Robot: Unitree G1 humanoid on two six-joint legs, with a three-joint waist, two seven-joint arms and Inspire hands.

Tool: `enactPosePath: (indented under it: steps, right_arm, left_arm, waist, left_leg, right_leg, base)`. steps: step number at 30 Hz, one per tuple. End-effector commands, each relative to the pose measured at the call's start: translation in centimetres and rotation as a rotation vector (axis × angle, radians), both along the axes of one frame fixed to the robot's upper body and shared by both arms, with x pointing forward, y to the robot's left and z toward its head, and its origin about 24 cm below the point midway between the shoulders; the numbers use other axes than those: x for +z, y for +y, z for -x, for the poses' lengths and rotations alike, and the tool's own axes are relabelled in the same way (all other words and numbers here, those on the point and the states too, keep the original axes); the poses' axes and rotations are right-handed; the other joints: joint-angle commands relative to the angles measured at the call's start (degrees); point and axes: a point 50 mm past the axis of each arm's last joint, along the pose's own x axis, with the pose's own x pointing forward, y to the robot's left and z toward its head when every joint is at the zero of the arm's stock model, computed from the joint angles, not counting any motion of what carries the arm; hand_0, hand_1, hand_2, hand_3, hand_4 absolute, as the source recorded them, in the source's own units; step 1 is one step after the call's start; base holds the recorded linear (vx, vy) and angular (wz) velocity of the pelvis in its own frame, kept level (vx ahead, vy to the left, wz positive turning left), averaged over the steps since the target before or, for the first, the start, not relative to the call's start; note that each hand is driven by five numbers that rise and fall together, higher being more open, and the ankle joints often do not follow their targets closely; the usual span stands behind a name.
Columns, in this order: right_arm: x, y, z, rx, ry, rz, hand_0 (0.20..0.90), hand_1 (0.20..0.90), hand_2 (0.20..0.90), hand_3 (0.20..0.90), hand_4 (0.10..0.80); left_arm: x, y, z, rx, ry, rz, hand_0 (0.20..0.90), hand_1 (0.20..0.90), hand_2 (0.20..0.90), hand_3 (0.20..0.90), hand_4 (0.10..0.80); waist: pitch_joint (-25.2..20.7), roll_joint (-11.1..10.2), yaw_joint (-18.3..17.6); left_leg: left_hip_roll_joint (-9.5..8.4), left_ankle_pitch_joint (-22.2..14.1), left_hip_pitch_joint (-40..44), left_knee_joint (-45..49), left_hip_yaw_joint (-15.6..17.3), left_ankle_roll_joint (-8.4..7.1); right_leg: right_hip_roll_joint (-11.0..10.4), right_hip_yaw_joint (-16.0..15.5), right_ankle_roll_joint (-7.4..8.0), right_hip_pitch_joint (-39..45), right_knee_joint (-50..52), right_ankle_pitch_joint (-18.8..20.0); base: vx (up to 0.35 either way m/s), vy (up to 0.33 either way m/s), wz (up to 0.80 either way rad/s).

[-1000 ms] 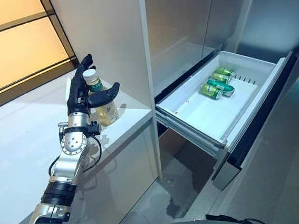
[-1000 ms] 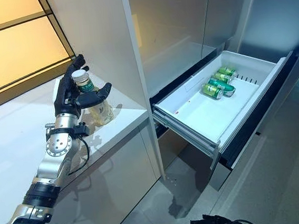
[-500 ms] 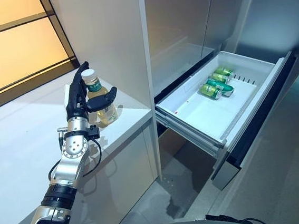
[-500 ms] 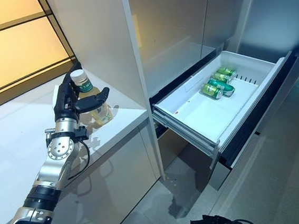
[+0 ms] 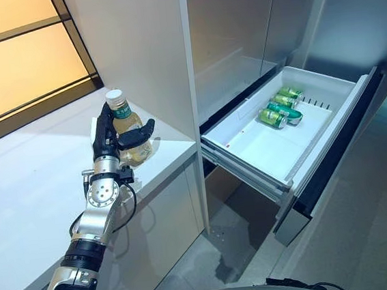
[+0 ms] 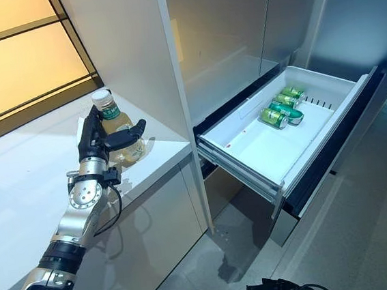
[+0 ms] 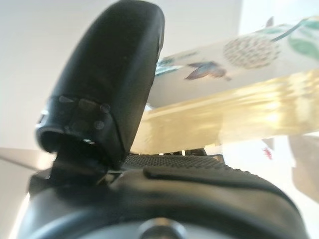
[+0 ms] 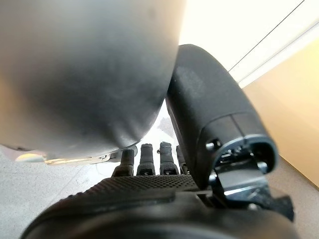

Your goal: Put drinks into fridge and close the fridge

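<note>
We see the clear plastic bottle of yellow drink [image 5: 132,136] upright near the white counter's [image 5: 25,182] front-right corner, our left hand [image 5: 110,136] open beside it. Right hand [image 8: 164,164]: fingers straight. Green cans [image 5: 280,107] lie at the open white fridge drawer's [image 5: 263,153] back edge.

Our left arm [image 5: 92,227] is silver-grey with black joint bands; the left hand [image 5: 105,136] is dark, its palm finely dotted.
</note>
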Motion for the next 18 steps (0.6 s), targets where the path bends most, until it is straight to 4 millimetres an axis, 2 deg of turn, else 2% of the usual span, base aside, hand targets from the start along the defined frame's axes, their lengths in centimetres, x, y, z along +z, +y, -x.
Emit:
enactPosePath:
  steps: [1,7,13,14,15,16,17,18]
  right_arm:
    - [0.0,-0.9,1.2,0.032,0.058,0.015,0.9,0.9,0.9,0.9,0.8]
    - [0.0,-0.9,1.2,0.03,0.059,0.013,0.9,0.9,0.9,0.9,0.8]
    - [0.0,-0.8,1.2,0.032,0.06,0.013,0.9,0.9,0.9,0.9,0.8]
    - [0.0,-0.8,1.2,0.031,0.06,0.012,0.9,0.9,0.9,0.9,0.8]
    - [0.0,-0.8,1.2,0.032,0.06,0.011,0.9,0.9,0.9,0.9,0.8]
    - [0.0,-0.8,1.2,0.032,0.06,0.011,0.9,0.9,0.9,0.9,0.8]
    - [0.0,-0.8,1.2,0.033,0.059,0.01,0.9,0.9,0.9,0.9,0.8]
    - [0.0,-0.7,1.2,0.032,0.057,0.01,0.9,0.9,0.9,0.9,0.8]
  left_arm:
    - [3.4,-0.2,-1.4,-0.013,-0.139,0.053,0.9,0.9,0.9,0.9,0.8]
    - [3.1,-0.3,-1.3,-0.006,-0.143,0.089,0.9,0.9,0.9,0.9,0.8]
    - [3.7,-0.3,-1.2,-0.008,-0.192,0.144,0.9,0.9,0.9,0.9,0.8]
    - [4.1,-0.4,-1.1,-0.02,-0.222,0.179,0.848,0.848,0.848,0.84,0.74]
    - [4.4,-0.5,-1.0,-0.025,-0.249,0.2,0.766,0.766,0.766,0.744,0.644]
    - [4.5,-0.5,-0.9,-0.03,-0.262,0.211,0.571,0.571,0.571,0.516,0.416]
    - [4.9,-0.6,-0.8,-0.042,-0.296,0.245,0.509,0.509,0.509,0.444,0.344]
    - [5.2,-0.8,-0.6,-0.054,-0.32,0.273,0.3,0.3,0.3,0.2,0.1]
  waist:
    - [0.31,1.1,-0.16]
    - [0.44,1.03,-0.12]
    - [0.44,0.99,-0.13]
    - [0.44,0.97,-0.07]
    - [0.44,0.93,-0.04]
    - [0.45,0.91,-0.03]
    - [0.5,0.85,-0.01]
    - [0.53,0.8,0.04]
  left_leg:
    - [-1.47,-8.42,0.85,2.39,2.19,1.57]
    - [-1.48,-8.41,0.84,2.5,2.07,1.57]
    - [-1.47,-8.46,0.83,2.53,2.06,1.58]
    - [-1.49,-8.48,0.77,2.61,1.98,1.58]
    - [-1.5,-8.48,0.75,2.65,1.95,1.58]
    - [-1.51,-8.49,0.74,2.67,1.92,1.58]
    - [-1.51,-8.52,0.75,2.67,1.81,1.6]
    - [-1.5,-8.53,0.78,2.66,1.76,1.61]
  right_leg:
    - [1.88,-1.33,3.16,-4.74,6.77,-3.78]
    - [1.9,-1.29,3.16,-4.76,6.92,-3.8]
    - [1.88,-1.25,3.15,-4.79,6.97,-3.88]
    - [1.89,-1.21,3.14,-4.81,7.02,-3.9]
    - [1.9,-1.21,3.12,-4.81,7.06,-3.92]
    - [1.9,-1.2,3.11,-4.81,7.08,-3.94]
    - [1.9,-1.16,3.08,-4.81,7.11,-3.97]
    - [1.89,-1.19,3.07,-4.81,7.16,-4.0]
  base:
    - [0.0,0.0,0.0]
    - [0.0,0.0,0.0]
    - [0.0,0.0,0.0]
    - [0.0,0.0,0.0]
    - [0.0,0.0,0.0]
    - [0.0,0.0,0.0]
    - [0.0,0.0,0.0]
    - [0.0,0.0,0.0]
